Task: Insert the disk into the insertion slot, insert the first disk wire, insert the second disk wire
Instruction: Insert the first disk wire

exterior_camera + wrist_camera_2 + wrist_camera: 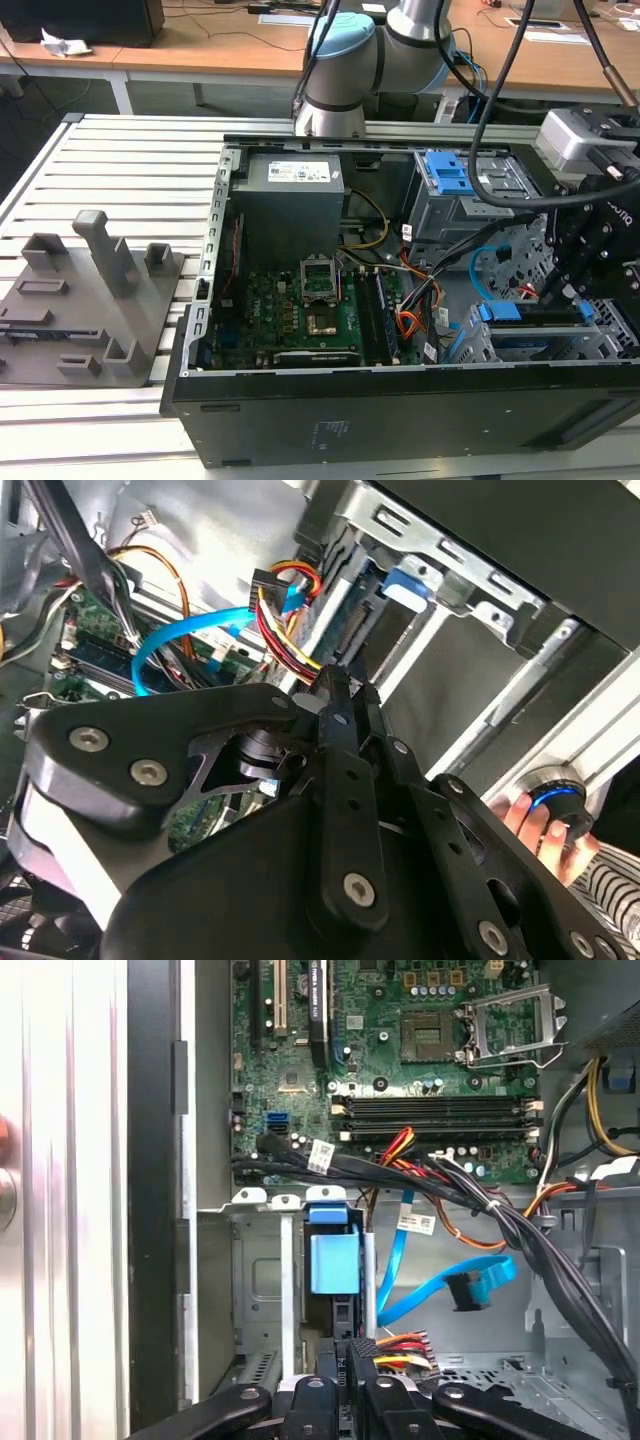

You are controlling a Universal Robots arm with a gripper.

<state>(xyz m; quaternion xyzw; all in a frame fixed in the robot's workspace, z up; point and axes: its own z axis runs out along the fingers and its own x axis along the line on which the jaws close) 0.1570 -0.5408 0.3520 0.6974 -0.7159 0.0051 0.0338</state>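
the open computer case point(400, 420) lies on the slatted metal worktop point(120, 170). the arm reaches down into the corner of the case at the exterior view's right. there the end effector point(558, 290) hangs right over the insertion slot point(520, 350), the low grey perforated cage.

the disk point(500, 312) already sits inside that slot. in the first wrist view only its blue carrier end point(333, 1260) faces out, between the grey walls of the cage point(260, 1290). the second wrist view shows the same blue tab point(410, 585) in the bay.

in both wrist views the end effector point(347, 1352) point(345, 690) is clenched, its tips drawn close together just beside the rear edge of the disk. it appears to pinch the plug end of the power wire point(402, 1345), a red, yellow and black bundle that runs straight into the tips point(300, 645).

the blue data wire point(440, 1280) loops loosely across the case floor, right up beside the disk's bay, and its plug point(470, 1290) is touching nothing.

the motherboard point(400, 1050) lies beyond the slot. the taller cage with blue latch tabs point(450, 175) stands behind it. a person's hand point(535, 825) rests by a blue-ringed knob point(560, 800) outside the case. a grey fixture point(90, 290) sits on the worktop at the exterior view's left.
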